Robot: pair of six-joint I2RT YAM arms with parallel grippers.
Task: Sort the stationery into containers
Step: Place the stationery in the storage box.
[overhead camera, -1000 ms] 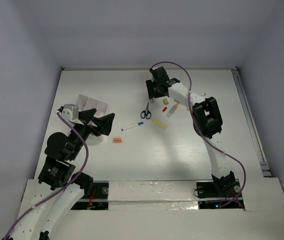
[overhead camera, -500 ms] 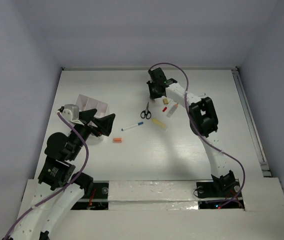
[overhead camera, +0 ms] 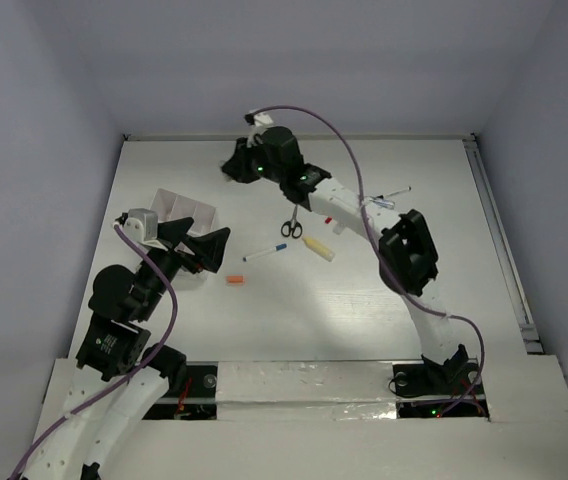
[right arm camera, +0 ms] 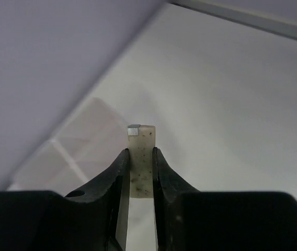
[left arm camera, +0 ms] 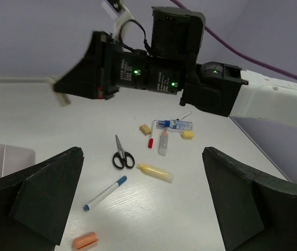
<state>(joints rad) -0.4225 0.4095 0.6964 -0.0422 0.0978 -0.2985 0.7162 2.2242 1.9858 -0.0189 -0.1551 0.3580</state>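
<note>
Beige eraser in the air, most of the sorting left to do.
The right gripper (right arm camera: 139,157) pinches a beige eraser (right arm camera: 141,137) short of the white box (overhead camera: 186,208). The left gripper (overhead camera: 207,247) gapes by the box. Scissors (overhead camera: 291,226), blue pen (overhead camera: 264,253), tube (overhead camera: 319,247) and orange bit (overhead camera: 234,280) lie unsorted. Only the right wrist view shows the grip, and only the left wrist view shows the cluster (left arm camera: 167,130) beyond the scissors plainly.

**Sorting items, layout.** White divider box (overhead camera: 182,205): thin inner walls, far-left on table (overhead camera: 444,290). Pale eraser stick (right arm camera: 140,137): speckled, upright, pinched betw. fingers of right gripper (right arm camera: 139,155), off the table; box blurred behind it. Mid-table, all lying flat and apart: black-handled scissors (overhead camera: 291,224), blades twd far edge; white pen w/ blue cap (overhead camera: 264,252), diagonal; orange eraser (overhead camera: 234,280), nearest; cream tube (overhead camera: 319,247). Beyond, in a loose cluster: red-capped pen (left arm camera: 151,135), white tube (left arm camera: 163,143), beige bit (left arm camera: 145,128), yellow bit (left arm camera: 187,135).
</note>
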